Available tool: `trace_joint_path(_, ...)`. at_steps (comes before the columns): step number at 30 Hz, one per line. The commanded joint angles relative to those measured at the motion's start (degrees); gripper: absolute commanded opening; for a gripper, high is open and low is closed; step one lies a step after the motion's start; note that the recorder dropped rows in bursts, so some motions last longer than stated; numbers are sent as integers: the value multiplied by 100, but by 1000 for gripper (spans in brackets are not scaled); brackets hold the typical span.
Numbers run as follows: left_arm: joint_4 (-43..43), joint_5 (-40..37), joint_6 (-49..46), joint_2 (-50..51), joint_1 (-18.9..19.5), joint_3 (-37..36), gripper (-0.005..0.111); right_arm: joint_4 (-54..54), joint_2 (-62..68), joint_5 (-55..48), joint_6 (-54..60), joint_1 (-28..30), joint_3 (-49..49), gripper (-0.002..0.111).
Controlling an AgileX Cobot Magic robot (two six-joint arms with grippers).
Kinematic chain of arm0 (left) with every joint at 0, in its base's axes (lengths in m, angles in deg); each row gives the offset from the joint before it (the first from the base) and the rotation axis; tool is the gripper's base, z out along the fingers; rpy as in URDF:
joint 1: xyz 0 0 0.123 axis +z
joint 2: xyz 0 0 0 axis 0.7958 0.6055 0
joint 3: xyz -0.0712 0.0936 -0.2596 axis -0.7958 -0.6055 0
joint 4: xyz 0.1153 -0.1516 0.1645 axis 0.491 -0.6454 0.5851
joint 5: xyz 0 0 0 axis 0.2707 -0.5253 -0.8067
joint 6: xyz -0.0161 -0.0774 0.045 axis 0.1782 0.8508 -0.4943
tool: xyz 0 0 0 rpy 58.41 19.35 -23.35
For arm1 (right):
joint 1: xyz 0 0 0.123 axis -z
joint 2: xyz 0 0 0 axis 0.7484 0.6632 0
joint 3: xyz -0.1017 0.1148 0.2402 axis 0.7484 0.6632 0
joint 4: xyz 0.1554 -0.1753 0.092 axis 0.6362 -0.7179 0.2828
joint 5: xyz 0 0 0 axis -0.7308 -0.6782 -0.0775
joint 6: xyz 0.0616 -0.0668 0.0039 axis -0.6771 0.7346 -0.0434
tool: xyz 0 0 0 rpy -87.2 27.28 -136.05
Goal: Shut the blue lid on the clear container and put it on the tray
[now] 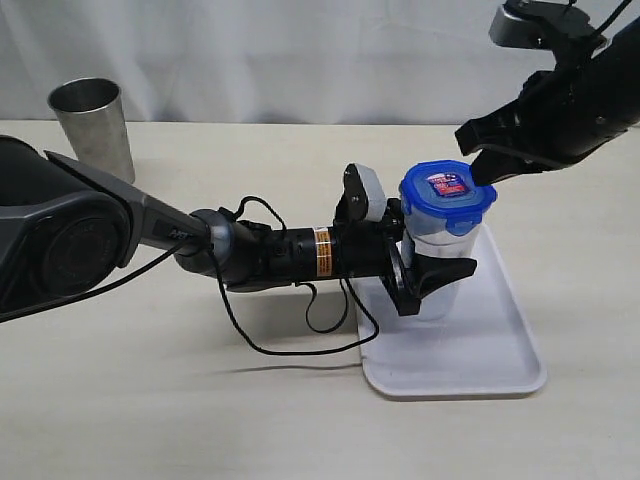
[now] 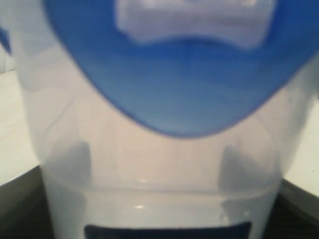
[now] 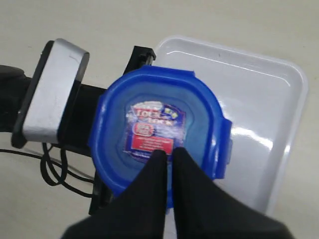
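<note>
Lid-closing is in hand — we are clasping the clear container (image 1: 443, 250) over the tray (image 1: 500, 345) with our left gripper (image 1: 425, 262), while our right gripper (image 3: 167, 155), tips together, is moving just above the blue lid (image 1: 448, 196) atop it — next, likely, snapping its flaps (image 3: 225, 144) down.

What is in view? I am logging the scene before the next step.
steel cup: one, silver, back left of the table.
tray: one, white, on the table, right of centre.
clear container: one, transparent, upright over the tray.
blue lid: one, blue with a red-and-white sticker, on the container's top.
cable: one, black, looping on the table beside the tray.
table: one, beige.
left gripper: one, black, closed around the container.
right gripper: one, black, shut, tips just above the lid's top.
</note>
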Motion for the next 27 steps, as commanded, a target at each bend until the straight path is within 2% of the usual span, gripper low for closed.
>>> trace_joint_path(1,131,-372,41,39,22,-30,0,292,182,-29,203,-11,-29,4)
trace_joint_path(11,175,-372,41,39,22,-30,1,269,530,-78,203,-11,-29,4)
trace_joint_path(13,231,-372,41,39,22,-30,10,257,540,-108,203,-11,-29,4)
trace_joint_path(16,270,-361,-68,39,50,-30,32,244,540,-192,203,-11,-29,4)
trace_joint_path(17,270,-361,-98,39,50,-30,52,244,540,-192,203,-11,-29,4)
trace_joint_path(20,270,-323,-349,39,50,-30,76,244,540,-192,203,-11,-29,4)
trace_joint_path(22,338,-323,-349,39,50,-30,81,244,540,-192,203,-11,-29,4)
trace_joint_path(27,392,-282,-349,-28,125,-30,81,191,540,-211,192,-11,-29,4)
